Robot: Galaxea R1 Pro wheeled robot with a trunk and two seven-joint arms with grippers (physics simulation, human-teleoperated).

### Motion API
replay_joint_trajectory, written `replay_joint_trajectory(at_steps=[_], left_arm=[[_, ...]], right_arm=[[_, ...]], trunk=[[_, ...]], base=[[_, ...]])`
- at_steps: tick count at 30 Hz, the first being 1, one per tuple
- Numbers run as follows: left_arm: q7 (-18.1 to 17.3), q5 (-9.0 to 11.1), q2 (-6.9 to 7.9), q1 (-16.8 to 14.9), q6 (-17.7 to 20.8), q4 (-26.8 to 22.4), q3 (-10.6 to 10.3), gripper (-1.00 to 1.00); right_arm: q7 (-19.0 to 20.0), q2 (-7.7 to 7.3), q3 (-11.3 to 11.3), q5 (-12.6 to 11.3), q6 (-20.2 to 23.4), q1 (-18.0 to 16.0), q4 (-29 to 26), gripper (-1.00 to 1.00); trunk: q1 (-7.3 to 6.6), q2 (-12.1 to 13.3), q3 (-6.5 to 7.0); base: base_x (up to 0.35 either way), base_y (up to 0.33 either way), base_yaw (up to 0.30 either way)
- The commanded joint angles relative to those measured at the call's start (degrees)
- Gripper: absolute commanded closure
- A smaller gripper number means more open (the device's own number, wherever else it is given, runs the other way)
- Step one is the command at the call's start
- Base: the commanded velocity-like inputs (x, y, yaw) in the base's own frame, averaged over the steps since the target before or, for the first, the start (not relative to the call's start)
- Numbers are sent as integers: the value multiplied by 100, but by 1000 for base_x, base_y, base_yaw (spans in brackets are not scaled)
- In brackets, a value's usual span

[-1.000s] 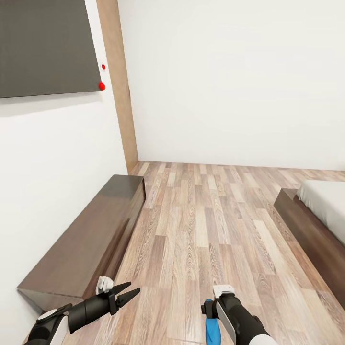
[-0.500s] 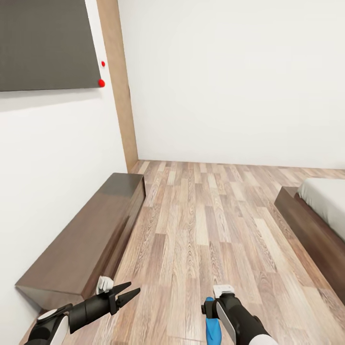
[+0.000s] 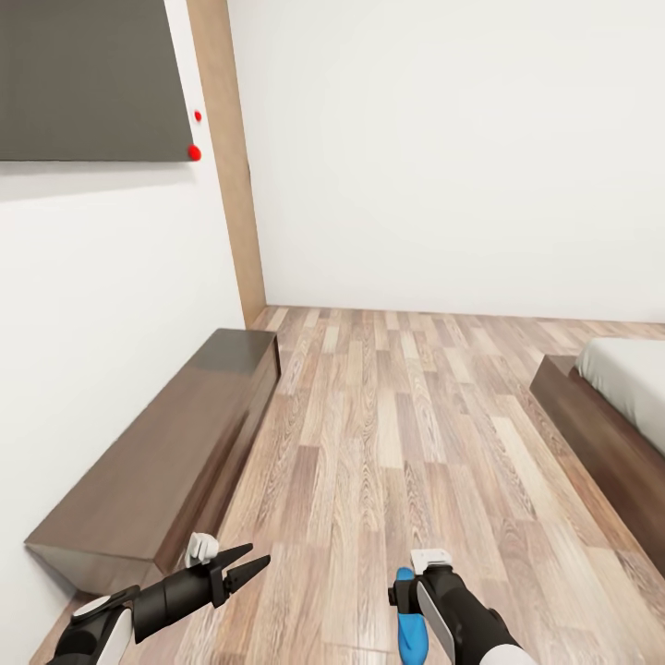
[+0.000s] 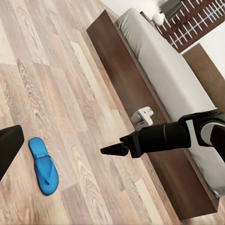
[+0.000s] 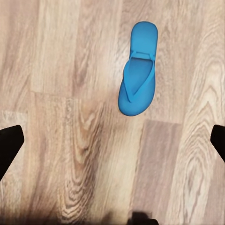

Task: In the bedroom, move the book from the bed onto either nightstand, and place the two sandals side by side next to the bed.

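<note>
The right tool (image 5: 112,140) hangs wide open above a blue sandal (image 5: 137,88) flat on the floor (image 3: 388,434); the left tool (image 3: 247,565) is open too, holding nothing.

White walls (image 3: 443,157), wood-plank floor (image 3: 388,443), low brown bench (image 3: 157,471) along wall.

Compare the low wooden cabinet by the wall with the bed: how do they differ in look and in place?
The cabinet stands along the white wall at the robot's left; the bed is at the right. The cabinet has a bare wooden top; the bed carries a pale mattress on its frame. Both are low and long, made of dark brown wood, and stand on the plank floor.
</note>
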Motion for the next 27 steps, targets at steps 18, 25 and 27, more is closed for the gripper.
replay_joint_trajectory(at_steps=[18, 25, 27], left_arm=[[-254, 364, -135, -327, 366, -291, 25, -100], [-258, 590, -117, -354, 591, -284, 36, -100], [-258, 655, -116, -353, 655, -286, 41, -100]], right_arm=[[-53, 23, 52, 9, -580, -328, -123, -100], [-53, 24, 48, 8, -805, -336, -123, -100], [-53, 24, 48, 9, -869, -336, -123, -100]], trunk=[[132, -244, -113], [132, -244, -113], [132, -244, -113]], base=[[0, 0, 0], [0, 0, 0], [0, 0, 0]])
